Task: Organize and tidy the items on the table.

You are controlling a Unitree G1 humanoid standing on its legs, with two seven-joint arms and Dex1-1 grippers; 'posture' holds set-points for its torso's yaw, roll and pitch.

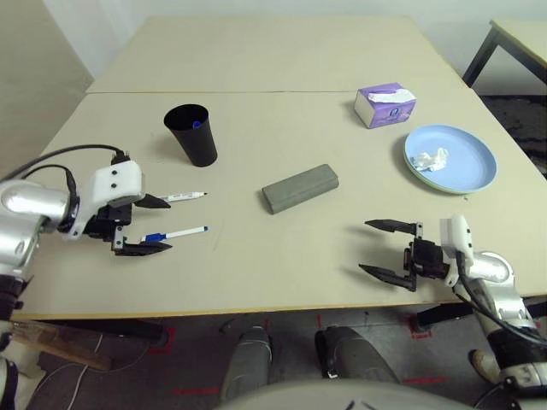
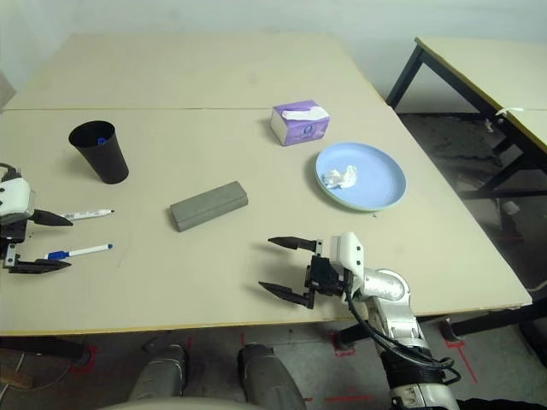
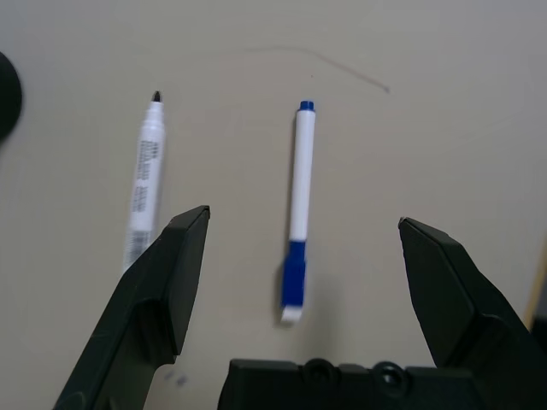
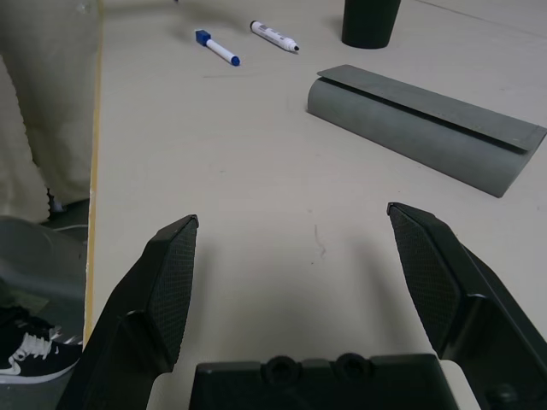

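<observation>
Now my left tool (image 1: 144, 225) hangs spread over the two markers (image 3: 297, 209) at the counter's (image 1: 282, 256) left; right tool (image 1: 389, 253) spread too, next I'd pinch one for the cup (image 1: 192, 133).

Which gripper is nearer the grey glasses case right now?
Right. The right gripper hangs open off the grey glasses case's near right corner; the left gripper is open farther off, over the two markers.
</observation>
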